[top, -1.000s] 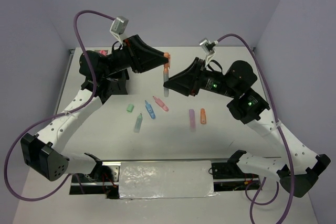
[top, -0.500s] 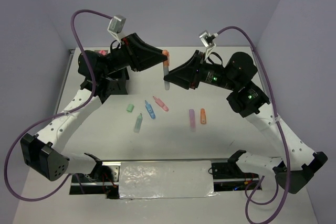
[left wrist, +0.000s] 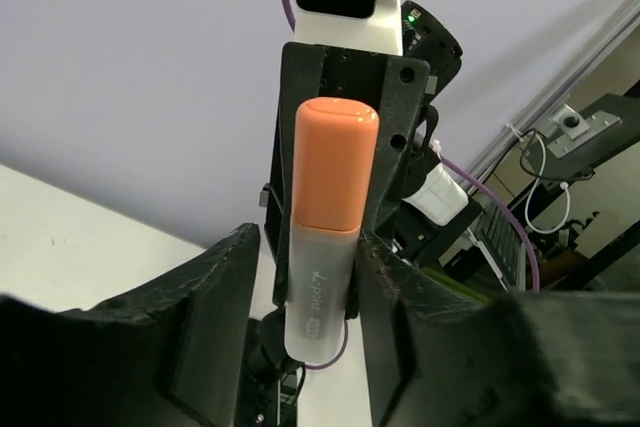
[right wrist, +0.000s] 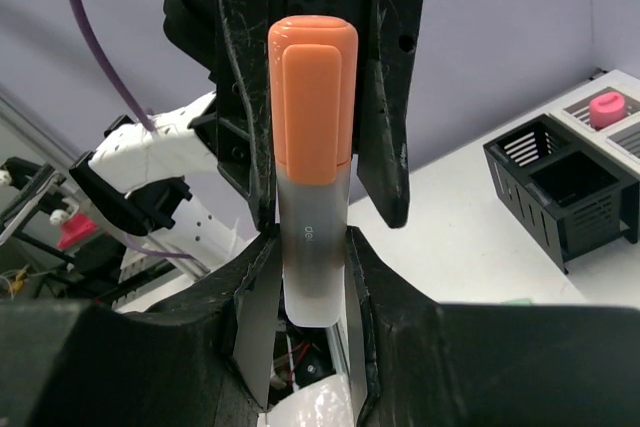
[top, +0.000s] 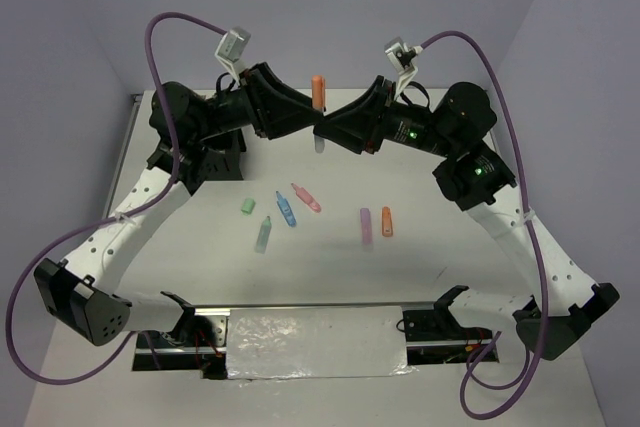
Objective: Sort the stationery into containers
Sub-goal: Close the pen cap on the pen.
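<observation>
**Far left.** The black organizer [right wrist: 590, 212] stands on the counter [top: 320, 272]. In the top view the left arm hides most of it. The right wrist view shows a pink cap [right wrist: 605, 107] in one white-rimmed compartment. The two nearer black compartments show nothing inside from this angle.

**Centre, raised.** Both arms meet above the far half of the counter.
- The left hand [left wrist: 310, 322] stands part open. Its fingers [left wrist: 215, 317] flank the orange-capped marker [top: 318, 99], and a gap shows on at least one side.
- The marker is upright and well clear of the counter, with its cap up and its clear barrel down.
- The right hand [right wrist: 308, 292] is narrow and clamped on the barrel below the cap. Both its fingers are pressed against the barrel.

**Counter, loose row.** From left to right:
- a green stub [top: 246, 205];
- a mint marker [top: 264, 234];
- a blue marker [top: 286, 209], with a pink marker [top: 306, 197] just beside it;
- set apart from those, a purple marker [top: 366, 227] with a short orange marker [top: 387, 221] just beside it.

All six lie flat, apart from both hands and outside the organizer.
</observation>
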Robot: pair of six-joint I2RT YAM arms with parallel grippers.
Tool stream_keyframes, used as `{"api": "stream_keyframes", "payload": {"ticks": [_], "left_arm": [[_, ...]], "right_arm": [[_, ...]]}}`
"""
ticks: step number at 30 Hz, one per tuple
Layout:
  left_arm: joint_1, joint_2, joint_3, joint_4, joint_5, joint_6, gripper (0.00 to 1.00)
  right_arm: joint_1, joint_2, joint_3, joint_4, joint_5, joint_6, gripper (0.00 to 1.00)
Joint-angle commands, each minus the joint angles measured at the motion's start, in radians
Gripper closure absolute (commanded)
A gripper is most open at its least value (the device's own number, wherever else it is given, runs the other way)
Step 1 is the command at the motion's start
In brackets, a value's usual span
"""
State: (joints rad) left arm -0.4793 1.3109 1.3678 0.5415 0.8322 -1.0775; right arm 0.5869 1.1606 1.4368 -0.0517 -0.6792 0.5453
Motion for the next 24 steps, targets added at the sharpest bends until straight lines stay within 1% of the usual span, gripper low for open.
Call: {"api": "stream_keyframes", "payload": {"ticks": [1,2,4,6,8,10,11,13,14,15,16,17,18,19,20,21,23,24], "left_arm": [[-0.001,-0.016,0.057,-0.009,-0.001,0.057,0.46],[-0.001,-0.013,0.060,-0.005,0.005,0.057,0.52],[-0.001,-0.010,0.068,-0.011,0.002,0.068,0.59],[-0.001,-0.007,0.074,-0.015,0.001,0.074,0.60],[0.001,0.001,0.076,0.001,0.005,0.068,0.66],[-0.001,0.004,0.076,0.018,0.010,0.062,0.67],[0.001,0.007,0.074,0.028,0.011,0.059,0.79],[-0.001,0.010,0.071,0.049,0.021,0.047,0.92],[-0.001,0.013,0.070,0.069,0.025,0.044,0.97],[-0.001,0.014,0.065,0.084,0.034,0.039,1.00],[0.001,0.013,0.060,0.098,0.048,0.027,1.00],[0.001,0.011,0.047,0.153,0.057,0.016,1.00],[-0.001,0.008,0.042,0.188,0.067,-0.016,1.00],[-0.001,0.010,0.039,0.225,0.083,-0.034,1.00],[-0.001,0.011,0.039,0.292,0.093,-0.054,1.00],[-0.001,0.011,0.039,0.331,0.100,-0.102,1.00],[0.001,0.024,0.048,0.398,0.128,-0.148,1.00],[-0.001,0.030,0.051,0.476,0.139,-0.209,1.00]], "right_arm": [[-0.001,-0.016,0.017,0.058,-0.046,-0.027,0.88],[-0.001,-0.018,0.016,0.037,-0.049,-0.030,0.88],[0.001,-0.016,0.017,0.023,-0.057,-0.039,0.87],[0.001,-0.015,0.017,0.009,-0.063,-0.045,0.87],[0.001,-0.015,0.020,0.003,-0.071,-0.050,0.87],[-0.001,-0.012,0.022,-0.004,-0.083,-0.053,0.87],[0.002,-0.013,0.020,-0.004,-0.082,-0.053,0.86],[0.002,-0.013,0.020,-0.011,-0.074,-0.054,0.85],[0.002,-0.013,0.022,-0.013,-0.071,-0.053,0.83],[0.001,-0.013,0.019,-0.011,-0.066,-0.051,0.79],[0.002,-0.016,0.014,-0.004,-0.066,-0.045,0.69],[0.001,-0.021,-0.004,0.009,-0.071,-0.039,0.63],[-0.001,-0.025,-0.015,0.042,-0.075,-0.030,0.51],[-0.002,-0.027,-0.025,0.047,-0.086,-0.009,0.48],[-0.004,-0.024,-0.039,0.087,-0.124,0.004,0.46],[-0.009,-0.019,-0.044,0.131,-0.152,0.031,0.43],[-0.013,-0.006,-0.053,0.183,-0.212,0.070,0.40],[-0.022,0.001,-0.058,0.257,-0.276,0.126,0.37]]}}
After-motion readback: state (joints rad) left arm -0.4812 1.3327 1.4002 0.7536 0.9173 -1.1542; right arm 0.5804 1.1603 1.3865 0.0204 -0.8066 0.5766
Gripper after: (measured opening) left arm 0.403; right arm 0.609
